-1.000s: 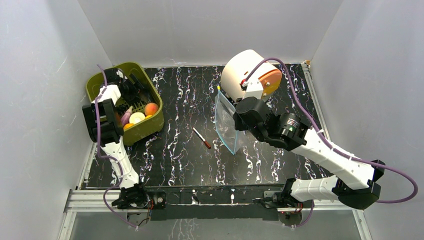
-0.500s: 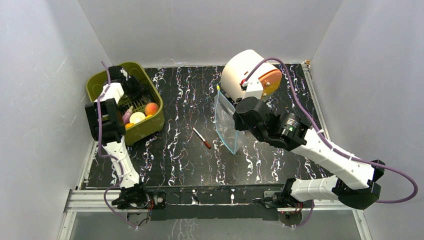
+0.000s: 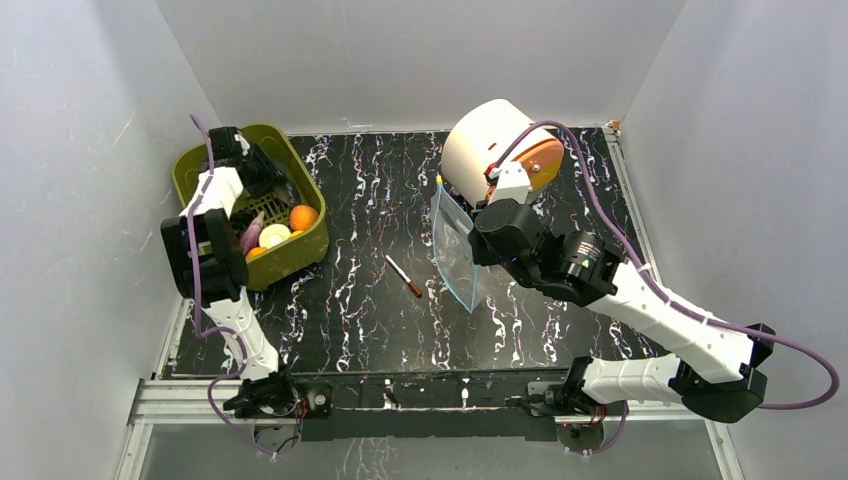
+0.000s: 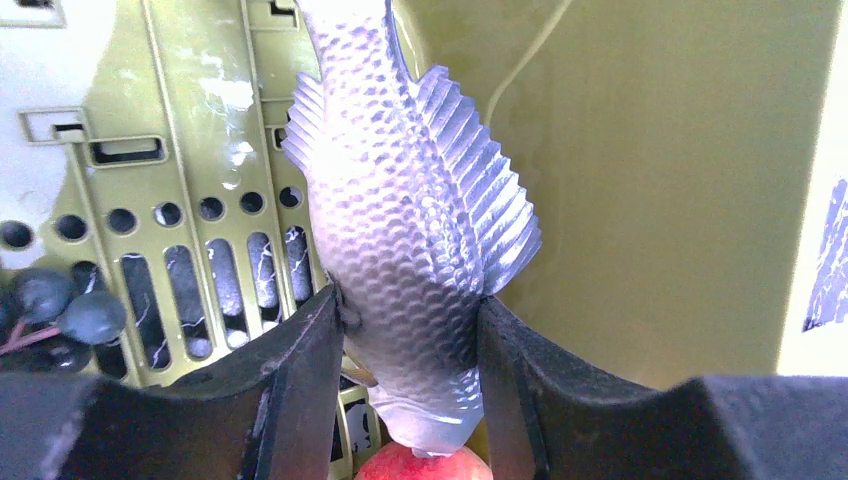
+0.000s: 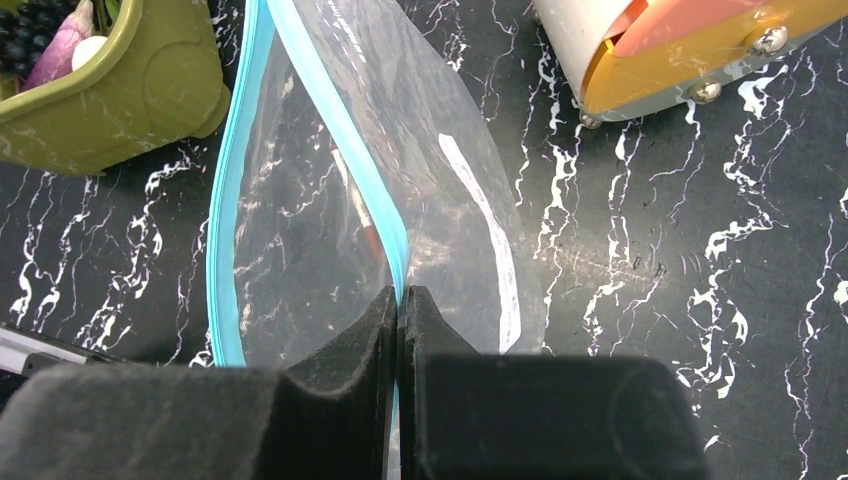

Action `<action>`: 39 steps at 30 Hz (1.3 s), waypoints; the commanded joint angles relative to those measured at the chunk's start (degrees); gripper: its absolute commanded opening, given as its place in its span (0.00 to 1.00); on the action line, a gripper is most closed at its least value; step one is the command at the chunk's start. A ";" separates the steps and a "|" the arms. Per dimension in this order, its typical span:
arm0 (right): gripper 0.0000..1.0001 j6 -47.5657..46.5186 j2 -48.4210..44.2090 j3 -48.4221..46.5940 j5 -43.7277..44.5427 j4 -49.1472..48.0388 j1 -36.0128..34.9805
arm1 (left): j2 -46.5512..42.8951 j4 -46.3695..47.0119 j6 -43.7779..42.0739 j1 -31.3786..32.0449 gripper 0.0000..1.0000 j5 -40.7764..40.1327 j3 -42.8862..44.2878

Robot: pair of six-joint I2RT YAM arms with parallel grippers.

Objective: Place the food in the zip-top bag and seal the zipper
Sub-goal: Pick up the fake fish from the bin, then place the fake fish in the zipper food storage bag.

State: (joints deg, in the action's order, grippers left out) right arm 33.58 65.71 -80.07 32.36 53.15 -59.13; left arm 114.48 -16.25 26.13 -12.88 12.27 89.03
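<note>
Two grippers, we note: the left gripper clamps the grey fish, with the basket wall apart on its right. The right gripper pinches the zip-top bag at its zipper, the mouth gaping to its left.

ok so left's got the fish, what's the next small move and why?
Probably lift straight up first. The left fingers are shut on the fish inside the basket, its wall close beside, so it should clear the rim before crossing over. The right fingers pinch the zipper, holding the zip-top bag open.
</note>
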 commanded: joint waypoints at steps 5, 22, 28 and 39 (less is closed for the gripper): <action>0.00 2.47 -2.13 1.05 -2.03 -5.04 0.16 | -12.30 4.85 -0.64 -0.12 0.05 -2.95 -5.84; 0.00 7.45 -1.18 3.71 -7.02 -10.80 0.16 | -38.71 14.78 -2.23 1.95 0.05 2.41 -20.02; 0.00 8.38 -0.87 5.20 -5.31 -11.32 0.16 | -45.11 15.91 -4.25 6.43 0.05 8.09 -22.87; 0.00 9.52 -2.35 7.77 -3.74 -12.73 0.16 | -50.84 15.57 1.24 13.65 0.05 18.22 -24.97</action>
State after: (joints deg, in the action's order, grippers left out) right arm 42.02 64.95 -72.86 27.05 44.49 -59.13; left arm 66.96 -2.17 23.86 -0.12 25.15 65.45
